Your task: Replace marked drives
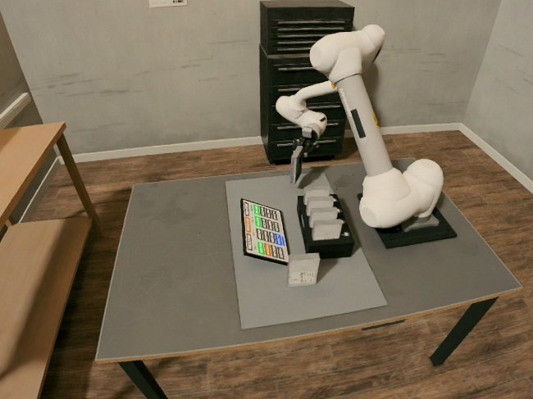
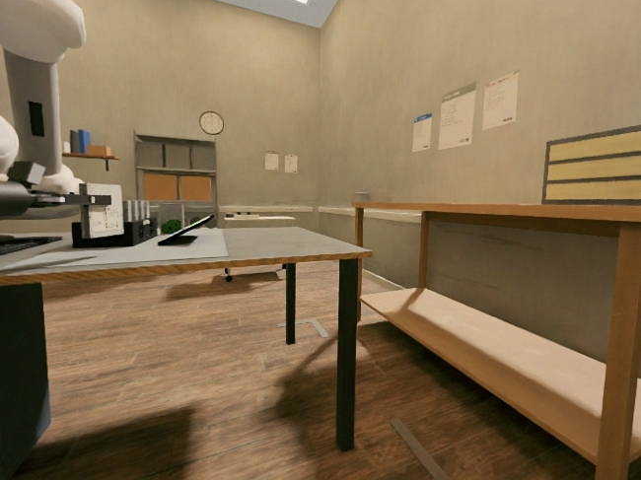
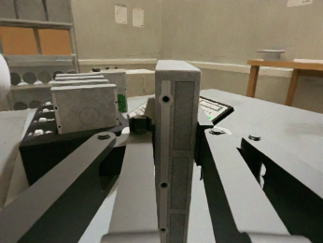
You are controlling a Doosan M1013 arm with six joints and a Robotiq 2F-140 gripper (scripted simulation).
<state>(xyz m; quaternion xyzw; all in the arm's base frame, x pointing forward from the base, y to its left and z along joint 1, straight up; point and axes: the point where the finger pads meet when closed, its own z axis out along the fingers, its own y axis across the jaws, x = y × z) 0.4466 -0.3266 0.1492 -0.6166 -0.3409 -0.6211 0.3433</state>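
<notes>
My worktop (image 1: 177, 283) (image 2: 299, 242) bears the dock (image 1: 330, 250) (image 2: 106, 239) (image 3: 35, 161) and its four drives. My tool (image 1: 302, 150) (image 2: 96, 199) (image 3: 171, 112) is clamped on another drive (image 1: 294, 164) (image 2: 103, 218) (image 3: 176, 135), upright above the mat's (image 1: 275, 306) far end. I judge it rigid, fairly heavy, smooth-faced, fragile at its connector: best gripped across both broad faces.

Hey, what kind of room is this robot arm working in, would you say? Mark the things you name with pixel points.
Probably a workshop or repair lab: a black drawer cabinet (image 1: 307, 28) stands against the wall, a wooden workbench (image 1: 30, 150) (image 2: 497, 209) is off to one side, and a dock (image 1: 330, 250) (image 2: 99, 240) (image 3: 42, 161) holds several drives.
</notes>
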